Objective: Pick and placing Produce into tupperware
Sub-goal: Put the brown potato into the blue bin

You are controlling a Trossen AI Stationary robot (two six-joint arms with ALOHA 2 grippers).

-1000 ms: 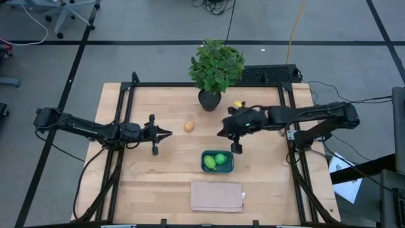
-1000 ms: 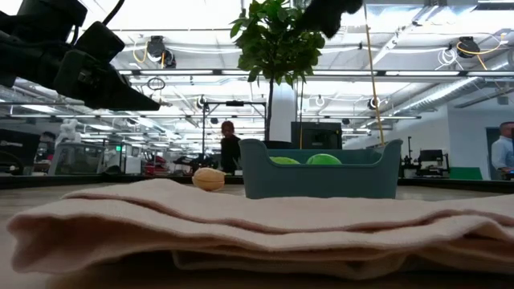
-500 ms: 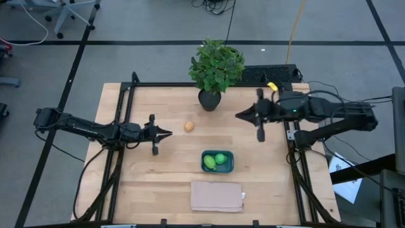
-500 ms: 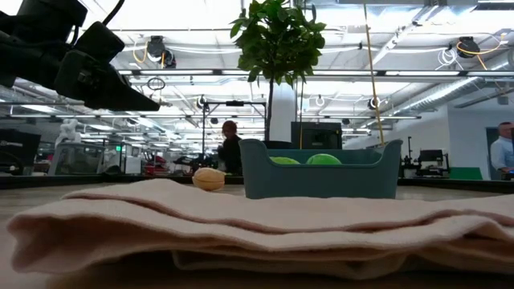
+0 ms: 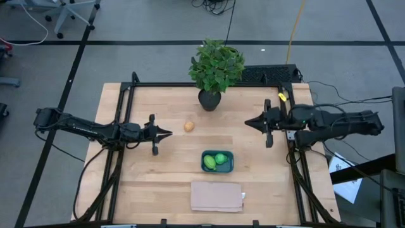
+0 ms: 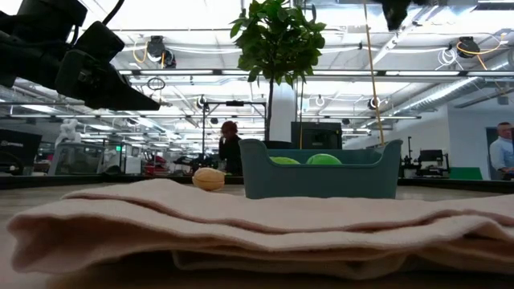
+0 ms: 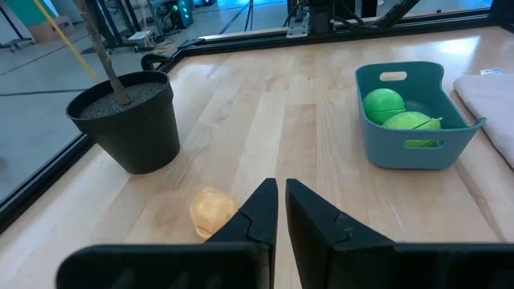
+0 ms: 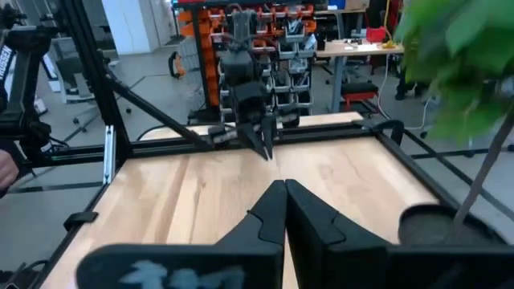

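Two green fruits already lie in the teal tub (image 5: 217, 161) near the table's middle; the tan egg-shaped fruit (image 5: 188, 126) sits alone just left of the plant pot (image 5: 209, 99). The left gripper (image 5: 166, 133), jaws closed, points at it from nearby; it should open wide before reaching in. The right gripper (image 5: 248, 122) is drawing back to the right, jaws closed.

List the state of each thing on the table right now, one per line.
Teal plastic tupperware: upright, holding two fruits.
Yellow-green oblong fruit: inside it.
Bright green ball: inside it.
Tan egg-shaped piece: loose on the table.
Beige cloth: folded.
Left pincer: shut, empty.
Right pincer: shut, empty.
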